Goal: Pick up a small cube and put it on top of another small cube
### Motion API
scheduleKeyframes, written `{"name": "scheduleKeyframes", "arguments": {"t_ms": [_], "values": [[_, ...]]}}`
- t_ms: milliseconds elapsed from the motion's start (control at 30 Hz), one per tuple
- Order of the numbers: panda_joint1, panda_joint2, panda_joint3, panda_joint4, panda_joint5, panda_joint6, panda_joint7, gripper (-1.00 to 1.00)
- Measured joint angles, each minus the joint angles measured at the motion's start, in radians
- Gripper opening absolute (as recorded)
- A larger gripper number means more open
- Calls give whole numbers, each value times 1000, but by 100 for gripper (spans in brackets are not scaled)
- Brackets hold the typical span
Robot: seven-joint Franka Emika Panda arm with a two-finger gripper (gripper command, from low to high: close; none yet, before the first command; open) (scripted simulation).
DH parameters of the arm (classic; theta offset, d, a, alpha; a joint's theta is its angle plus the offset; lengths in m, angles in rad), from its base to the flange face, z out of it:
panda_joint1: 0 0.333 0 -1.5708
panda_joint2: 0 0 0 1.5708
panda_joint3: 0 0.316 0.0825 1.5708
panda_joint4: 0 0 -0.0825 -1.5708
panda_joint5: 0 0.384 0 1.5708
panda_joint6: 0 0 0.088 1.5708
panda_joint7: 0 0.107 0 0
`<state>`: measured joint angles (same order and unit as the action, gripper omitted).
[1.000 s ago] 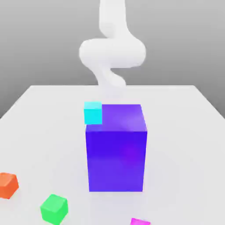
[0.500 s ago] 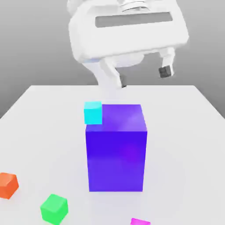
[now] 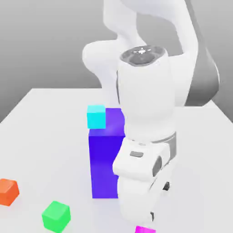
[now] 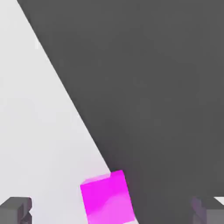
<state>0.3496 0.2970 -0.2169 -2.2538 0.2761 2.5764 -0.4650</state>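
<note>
Fingers: spread wide, nothing held; one dark fingertip (image 4: 16, 209) shows at each side of the hand view.
Gripper (image 4: 114, 212): low over the table (image 3: 41, 127), pointing down.
Magenta cube (image 4: 107, 197): on the table edge, between the open fingers, somewhat nearer one of them than the other.
Cube faces: skewed to the finger line; judged to need a slight wrist turn.
Other cubes: green cube (image 3: 56, 216) and orange cube (image 3: 8, 191) lie well apart, toward the exterior view's left.
Tall blue block (image 3: 105, 159): just behind the arm; cyan cube (image 3: 96, 116) on its top.

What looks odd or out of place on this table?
The magenta cube sits right at the table edge, seemingly overhanging it slightly. The cyan cube appears to sit on the tall blue block's top, at its left edge.
</note>
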Motion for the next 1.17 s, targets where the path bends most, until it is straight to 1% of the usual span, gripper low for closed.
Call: {"name": "scheduleKeyframes", "arguments": {"t_ms": [100, 133, 233, 267, 467, 600, 700, 900, 967, 1067, 1100, 1167], "values": [[11, 73, -9, -1, -71, 42, -49, 0], [9, 104, -6, 3, -76, 64, -62, 0], [-17, 216, 29, 27, -49, 148, -96, 0], [-26, 241, 39, 33, -40, 167, -103, -100], [-27, 254, 42, 36, -35, 174, -107, -100], [2, 145, 3, 10, -78, 92, -76, -100], [-28, 48, -66, -39, -98, 42, -50, -100], [-155, -100, -238, -162, -117, 11, -6, -100], [-183, -72, -238, -171, -79, 44, -30, -100], [-228, 13, -189, -167, 6, 116, -90, -100], [-240, 36, -174, -165, 27, 134, -105, 100], [-240, 36, -174, -165, 27, 134, -105, 100]]}}
